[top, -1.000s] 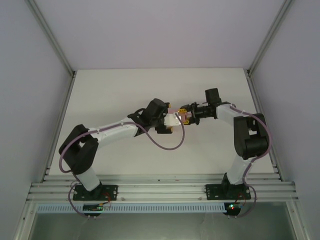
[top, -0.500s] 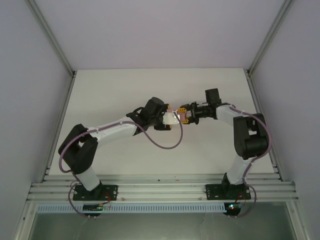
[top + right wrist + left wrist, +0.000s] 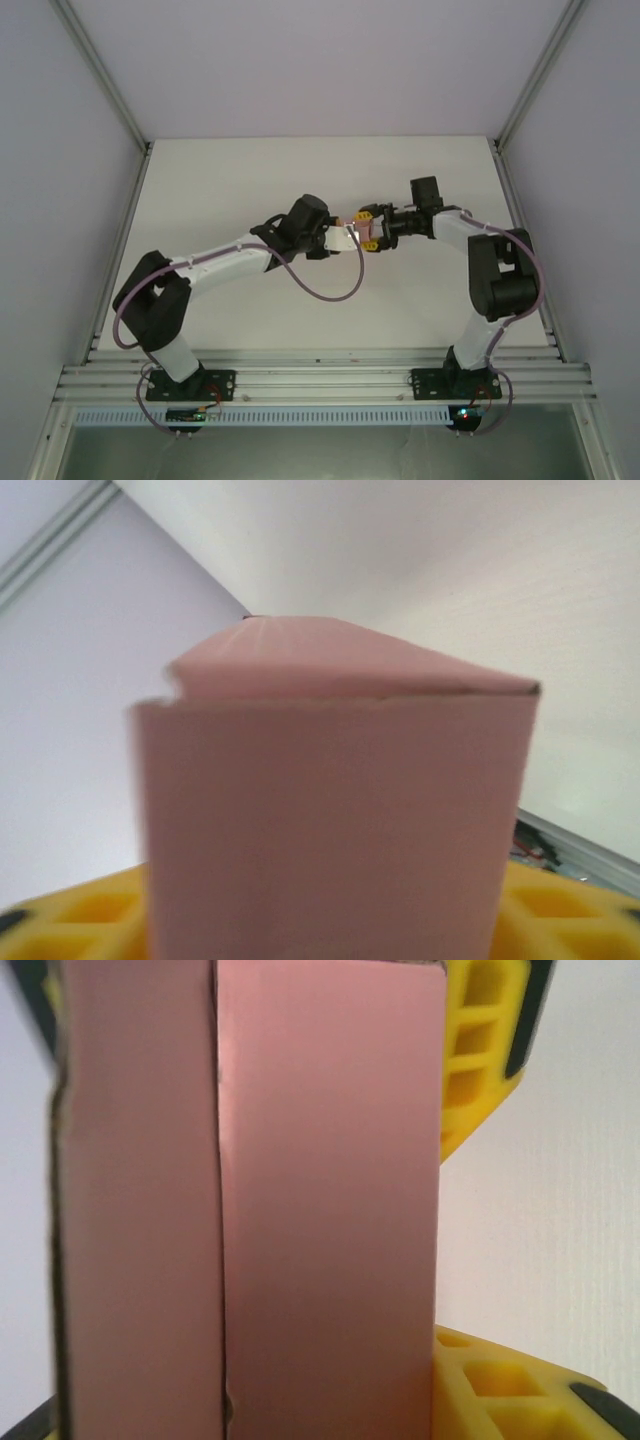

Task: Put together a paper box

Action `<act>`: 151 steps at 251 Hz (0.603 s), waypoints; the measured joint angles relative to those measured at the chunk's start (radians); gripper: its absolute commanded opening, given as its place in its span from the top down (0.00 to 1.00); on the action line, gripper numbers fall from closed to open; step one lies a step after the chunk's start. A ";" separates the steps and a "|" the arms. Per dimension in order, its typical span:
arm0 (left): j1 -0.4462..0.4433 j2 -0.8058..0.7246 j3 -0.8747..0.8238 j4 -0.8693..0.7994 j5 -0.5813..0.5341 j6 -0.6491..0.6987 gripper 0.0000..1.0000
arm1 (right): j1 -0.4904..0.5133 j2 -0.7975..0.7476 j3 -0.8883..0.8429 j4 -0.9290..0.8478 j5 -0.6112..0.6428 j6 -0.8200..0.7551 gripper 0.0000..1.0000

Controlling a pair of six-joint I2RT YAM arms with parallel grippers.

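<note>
The pink paper box (image 3: 356,232) hangs above the middle of the table between both grippers. My left gripper (image 3: 340,238) reaches in from the left and is shut on the box. In the left wrist view the paper box (image 3: 300,1210) shows two pink panels with a seam, and a yellow finger (image 3: 500,1390) lies against its edge. My right gripper (image 3: 368,228) faces it from the right, its jaws open and spread on either side of the box. In the right wrist view the paper box (image 3: 330,810) stands between the yellow fingers (image 3: 70,910), with a folded flap on top.
The white table (image 3: 250,180) lies below the held box. Metal frame posts (image 3: 125,110) run along the left and right sides. A rail (image 3: 320,375) carries both arm bases at the near edge. The left arm's cable (image 3: 330,292) loops below the grippers.
My left gripper has shut onto the box and drawn slightly left, away from the other gripper. The right gripper's jaws have spread wider. The box has stayed about where it was.
</note>
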 measured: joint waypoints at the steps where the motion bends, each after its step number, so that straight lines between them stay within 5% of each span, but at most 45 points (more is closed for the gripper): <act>1: 0.000 -0.001 0.000 -0.002 0.000 0.000 0.73 | 0.000 -0.001 0.000 0.000 0.000 -0.003 0.10; 8: 0.000 -0.005 0.004 -0.017 0.000 0.000 0.74 | 0.000 -0.009 -0.001 -0.006 0.010 -0.006 0.01; 78: 0.011 -0.026 0.057 -0.165 0.013 0.001 0.74 | -0.042 -0.144 -0.019 -0.085 0.126 -0.085 0.01; 151: 0.062 0.003 0.237 -0.486 0.132 -0.004 0.73 | -0.143 -0.248 0.034 -0.386 0.369 -0.481 0.01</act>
